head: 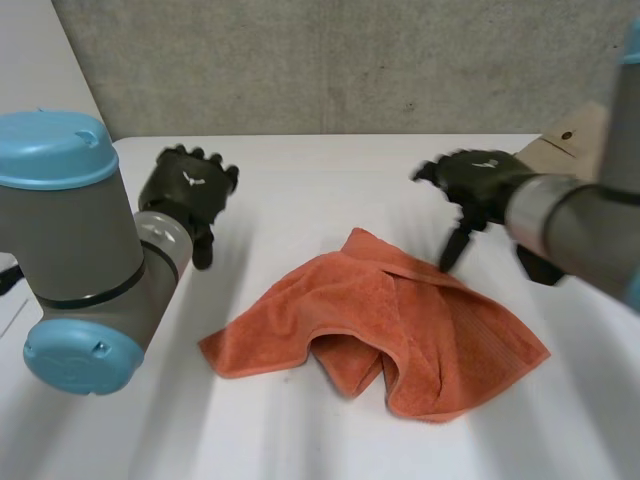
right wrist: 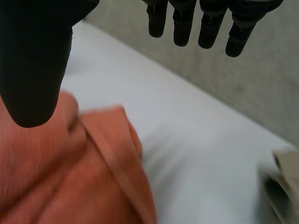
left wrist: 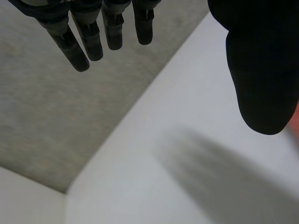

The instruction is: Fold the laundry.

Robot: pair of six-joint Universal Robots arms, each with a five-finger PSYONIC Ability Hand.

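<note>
Fingers (right wrist: pixel 181 28) of the right hand (head: pixel 478 182) hang straight, well spread from the thumb (right wrist: pixel 32 65), and hold nothing. They hover at the far edge of the orange towel (head: pixel 390 320). The thumb is over the cloth and the fingertips reach past it, above bare counter (head: pixel 300 190). No fingertip touches the towel. The left hand (head: pixel 188 192) is wide too, its fingers (left wrist: pixel 79 49) straight and empty. It is poised toward the counter's far left corner, well apart from the towel. The towel lies crumpled mid-counter, loosely doubled over itself. A brown cardboard piece (head: pixel 570 140) sits at the far right corner, beyond the right hand.
</note>
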